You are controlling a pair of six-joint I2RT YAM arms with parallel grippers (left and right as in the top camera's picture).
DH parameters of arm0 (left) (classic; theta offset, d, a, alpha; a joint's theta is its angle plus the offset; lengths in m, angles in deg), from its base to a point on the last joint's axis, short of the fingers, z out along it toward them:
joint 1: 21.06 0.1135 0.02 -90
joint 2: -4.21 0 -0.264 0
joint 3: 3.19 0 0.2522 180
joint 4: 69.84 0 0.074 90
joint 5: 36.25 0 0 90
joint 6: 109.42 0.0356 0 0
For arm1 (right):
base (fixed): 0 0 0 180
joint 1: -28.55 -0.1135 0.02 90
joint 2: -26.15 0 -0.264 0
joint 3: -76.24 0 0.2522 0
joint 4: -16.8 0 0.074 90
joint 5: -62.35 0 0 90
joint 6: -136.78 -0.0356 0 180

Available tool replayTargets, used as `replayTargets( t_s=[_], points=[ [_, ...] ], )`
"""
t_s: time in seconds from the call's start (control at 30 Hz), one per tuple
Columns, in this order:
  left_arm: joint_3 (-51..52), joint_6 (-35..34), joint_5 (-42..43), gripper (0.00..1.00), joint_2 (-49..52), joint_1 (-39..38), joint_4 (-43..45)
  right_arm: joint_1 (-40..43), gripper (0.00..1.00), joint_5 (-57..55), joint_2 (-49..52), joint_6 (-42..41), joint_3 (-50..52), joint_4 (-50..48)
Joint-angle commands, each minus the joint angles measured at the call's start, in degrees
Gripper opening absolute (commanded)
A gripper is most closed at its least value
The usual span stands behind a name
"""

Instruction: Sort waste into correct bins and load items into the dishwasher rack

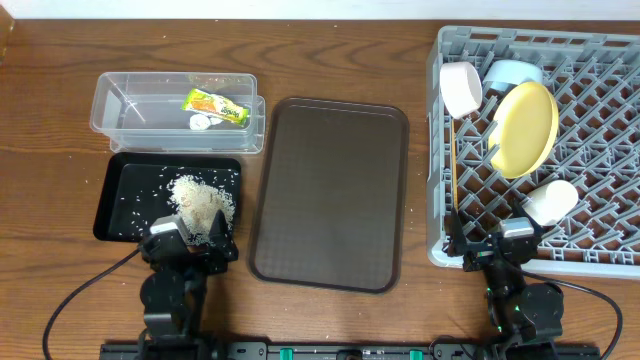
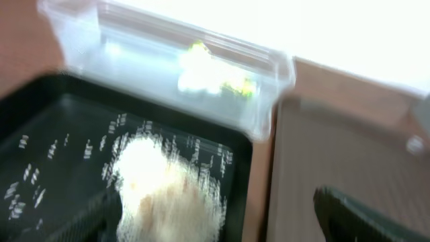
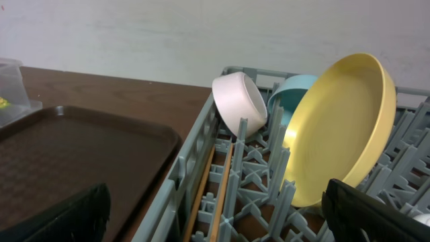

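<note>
The yellow-green wrapper and white scrap lie in the clear tub. Rice is heaped in the black tray. My left gripper is open and empty at the tray's near edge, its fingers either side of the rice. In the grey rack stand the white bowl, light blue bowl, yellow plate and white cup; the chopsticks lie along its left side. My right gripper is open and empty at the rack's near left corner.
The dark brown serving tray lies between the bins and the rack; it shows in the left wrist view and the right wrist view. The left wrist view is blurred. Scattered grains lie in the black tray.
</note>
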Motion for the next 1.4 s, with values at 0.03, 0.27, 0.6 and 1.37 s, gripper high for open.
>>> replayTargets(
  t_s=[0.03,0.27,0.6,1.37],
  points=[
    [6.1,3.8,-0.9,0.94,-2.6,0.3,12.2,0.6,0.99,0.2,-0.4,0.7,0.1,0.3],
    [6.8,8.1,-0.6,0.94,-2.6,0.2,14.6,0.6,0.99,0.2,-0.4,0.7,0.1,0.3],
    [6.8,7.9,1.0,0.94,-2.6,-0.3,12.5,0.6,0.99,0.2,-0.4,0.7,0.1,0.3],
    [6.8,7.9,1.0,0.94,-2.4,-0.3,12.5,0.6,0.99,0.2,-0.4,0.7,0.1,0.3]
  ],
)
